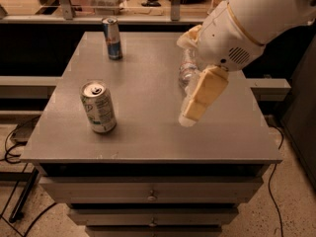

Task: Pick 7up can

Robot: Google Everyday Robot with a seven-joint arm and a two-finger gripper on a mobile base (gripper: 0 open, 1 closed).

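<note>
Currently, stage: approach only, nothing grasped.
7up can (98,106): upright, table (148,137) front-left.
gripper (183,80): spread, empty, above table's right half, well apart from can.
remaining: reach, clamp, lift.

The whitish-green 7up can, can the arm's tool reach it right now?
Probably yes: the tool hangs over the grey table, and only bare tabletop lies between it and the upright whitish-green 7up can.

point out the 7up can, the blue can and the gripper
7up can (98,110), camera view, middle of label
blue can (113,39), camera view, its side
gripper (183,80), camera view, between its fingertips, right of 7up can
</note>
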